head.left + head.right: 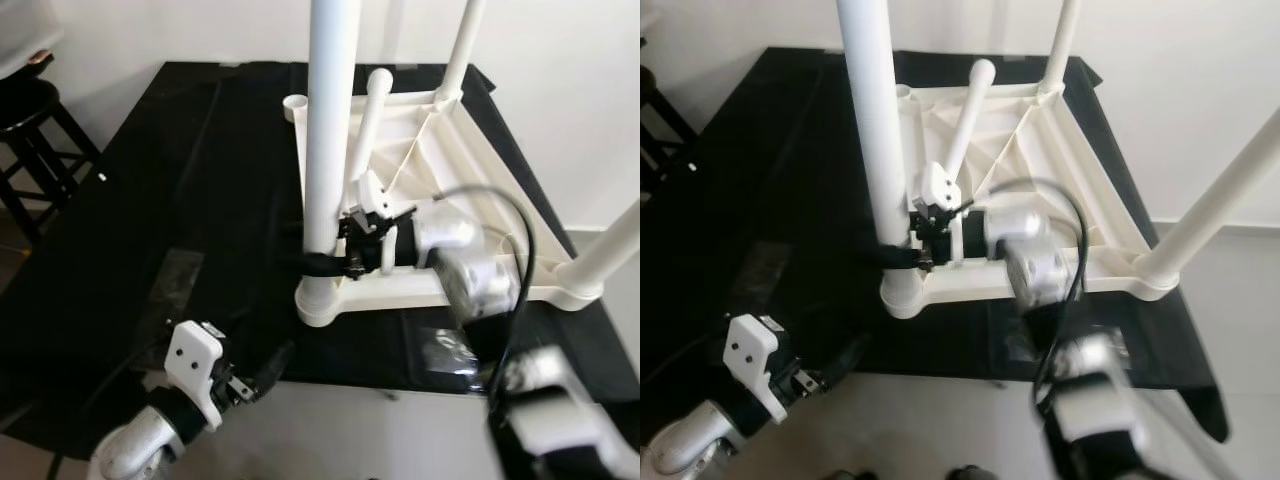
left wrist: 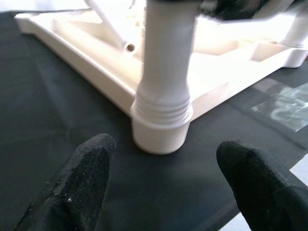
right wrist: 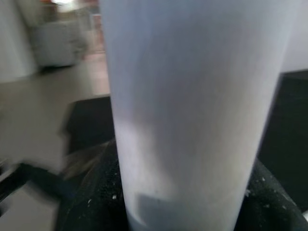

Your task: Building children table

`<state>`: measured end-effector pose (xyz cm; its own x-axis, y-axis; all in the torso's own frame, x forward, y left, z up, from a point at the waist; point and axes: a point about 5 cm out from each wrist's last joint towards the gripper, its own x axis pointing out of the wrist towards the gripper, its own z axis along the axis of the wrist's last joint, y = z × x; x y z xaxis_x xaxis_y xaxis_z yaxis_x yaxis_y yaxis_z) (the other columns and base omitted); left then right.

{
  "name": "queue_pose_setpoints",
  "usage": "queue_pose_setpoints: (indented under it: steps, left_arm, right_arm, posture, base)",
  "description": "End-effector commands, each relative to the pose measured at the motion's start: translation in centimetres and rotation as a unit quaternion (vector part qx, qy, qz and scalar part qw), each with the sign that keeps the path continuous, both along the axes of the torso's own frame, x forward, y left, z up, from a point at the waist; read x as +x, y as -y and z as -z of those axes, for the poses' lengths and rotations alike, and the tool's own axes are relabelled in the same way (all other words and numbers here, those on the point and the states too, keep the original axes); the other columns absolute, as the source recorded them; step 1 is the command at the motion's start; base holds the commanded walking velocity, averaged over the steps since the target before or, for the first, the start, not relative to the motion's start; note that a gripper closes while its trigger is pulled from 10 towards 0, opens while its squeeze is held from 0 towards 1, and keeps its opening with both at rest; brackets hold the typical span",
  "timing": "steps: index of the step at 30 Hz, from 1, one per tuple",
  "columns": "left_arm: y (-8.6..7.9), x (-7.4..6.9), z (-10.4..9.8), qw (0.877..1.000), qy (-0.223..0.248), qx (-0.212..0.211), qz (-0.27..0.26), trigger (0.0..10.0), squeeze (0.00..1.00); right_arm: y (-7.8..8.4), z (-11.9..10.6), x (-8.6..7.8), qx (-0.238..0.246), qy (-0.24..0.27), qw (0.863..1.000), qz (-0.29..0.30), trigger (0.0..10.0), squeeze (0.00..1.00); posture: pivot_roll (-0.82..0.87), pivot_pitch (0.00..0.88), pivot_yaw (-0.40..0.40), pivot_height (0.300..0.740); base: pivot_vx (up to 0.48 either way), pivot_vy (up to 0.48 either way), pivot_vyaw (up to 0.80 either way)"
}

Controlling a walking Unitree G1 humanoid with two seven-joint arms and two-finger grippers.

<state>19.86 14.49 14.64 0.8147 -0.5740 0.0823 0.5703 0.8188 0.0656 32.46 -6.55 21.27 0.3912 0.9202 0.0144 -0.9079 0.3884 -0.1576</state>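
White plastic tabletop (image 1: 470,160) lies upside down on a black cloth (image 1: 150,200), ribbed underside up. Near-left corner socket (image 1: 320,300) carries an upright white leg (image 1: 330,130); threaded collar seated in the socket, seen close in the left wrist view (image 2: 163,110). Two further legs stand upright: one at the far right corner (image 1: 462,50), one at the near right corner (image 1: 610,255). A fourth leg (image 1: 368,120) lies loose and slanted across the underside, not in a socket. Right gripper (image 1: 325,262) reaches in over the tabletop frame, its black fingers (image 1: 318,264) clamped around the upright near-left leg just above the collar; in the right wrist view the leg (image 3: 192,110) sits directly between the fingers, dark pads (image 3: 91,192) showing on both sides. Left gripper (image 2: 163,187) hangs low in front of the same corner, fingers spread wide apart, nothing between them; the socket stands just beyond the fingertips (image 2: 91,168), not touching. A clear plastic bag (image 1: 445,350) lies on the cloth beside the near edge of the tabletop, under the right arm. A dark wooden stool (image 1: 30,130) stands well off beyond the cloth on the left arm's side.
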Motion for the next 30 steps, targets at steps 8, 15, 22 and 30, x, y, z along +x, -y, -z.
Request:
queue_pose_setpoints:
  steps: [8,15,22,30]
  left_arm:
    - [-0.3,0.3,0.5,1.000,-0.009,0.002,-0.003,10.0,0.00]
    - [-0.4,0.5,0.7,1.000,-0.009,0.005,-0.007,10.0,0.00]
    - [-0.5,0.8,0.8,1.000,-0.008,0.008,-0.010,10.0,0.00]
    - [-0.3,0.9,0.8,1.000,-0.006,0.005,-0.009,10.0,0.00]
  right_arm:
    - [0.0,5.9,-3.9,-0.047,-0.091,0.968,0.229,0.0,0.00]
    - [-0.8,5.9,-3.5,-0.049,-0.083,0.972,0.216,10.0,0.00]
    - [-2.0,4.1,-3.4,-0.008,-0.086,0.974,0.210,10.0,1.00]
    - [-2.6,1.2,-3.8,-0.004,-0.026,1.000,0.001,10.0,0.07]
  posture:
    - [-0.17,0.182,-0.028,0.740]
    - [-0.15,0.158,-0.035,0.740]
    - [-0.15,0.151,-0.028,0.740]
    - [-0.15,0.149,-0.036,0.740]
  base:
    - [0.000,0.000,0.00]
    - [0.000,0.000,0.00]
    - [0.000,0.000,0.00]
    - [0.000,0.000,0.00]
